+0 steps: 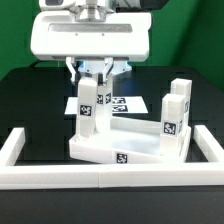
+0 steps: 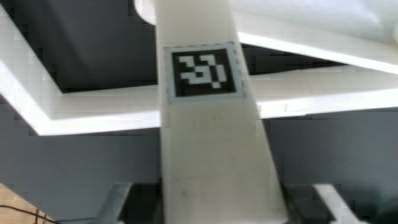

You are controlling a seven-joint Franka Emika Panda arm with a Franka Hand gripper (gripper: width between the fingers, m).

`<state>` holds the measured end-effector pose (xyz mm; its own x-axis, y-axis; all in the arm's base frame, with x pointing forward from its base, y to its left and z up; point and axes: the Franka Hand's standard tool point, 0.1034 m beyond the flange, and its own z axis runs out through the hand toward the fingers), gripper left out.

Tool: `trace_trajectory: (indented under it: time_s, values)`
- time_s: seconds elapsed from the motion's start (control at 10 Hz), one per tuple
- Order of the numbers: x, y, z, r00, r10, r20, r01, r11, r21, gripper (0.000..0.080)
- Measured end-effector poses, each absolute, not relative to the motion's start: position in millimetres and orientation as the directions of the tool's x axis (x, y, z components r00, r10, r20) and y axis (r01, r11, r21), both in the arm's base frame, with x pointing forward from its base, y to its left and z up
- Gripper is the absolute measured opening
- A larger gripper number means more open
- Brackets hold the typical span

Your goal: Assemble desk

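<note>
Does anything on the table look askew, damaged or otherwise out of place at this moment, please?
The white tabletop sits askew to the fence bars. The gripper holds one leg upright over the tabletop; other legs stand upright at the exterior view's right. The marker board lies flat behind, and no part looks broken or tipped.

A dark, near-black table surface (image 1: 25, 95) fills most of the exterior view. It is fenced by low white bars (image 1: 20, 150): one runs along the six o'clock edge, one rises toward nine o'clock, and one toward three o'clock. Behind the table, a flat green wall (image 1: 195, 35) spans the upper part from ten to two o'clock. A flat white marker board (image 1: 130, 103) printed with black tags is seen lying on the table near the centre. Lighting is even and bright, with soft shadows.
</note>
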<state>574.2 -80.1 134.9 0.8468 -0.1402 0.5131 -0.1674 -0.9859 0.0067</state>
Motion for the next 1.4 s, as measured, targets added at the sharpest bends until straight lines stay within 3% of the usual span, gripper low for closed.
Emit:
trace_trajectory:
  time_s: [0.7, 0.9, 1.4]
  values:
    - [573.8, -81.2, 133.6, 0.843, -0.139, 0.520, -0.170, -0.985, 0.011, 0.0298]
    - [573.8, -81.2, 133.6, 0.843, -0.139, 0.520, -0.170, -0.985, 0.011, 0.0588]
    - [573.8, -81.2, 133.5, 0.843, -0.139, 0.520, -0.170, -0.985, 0.011, 0.0648]
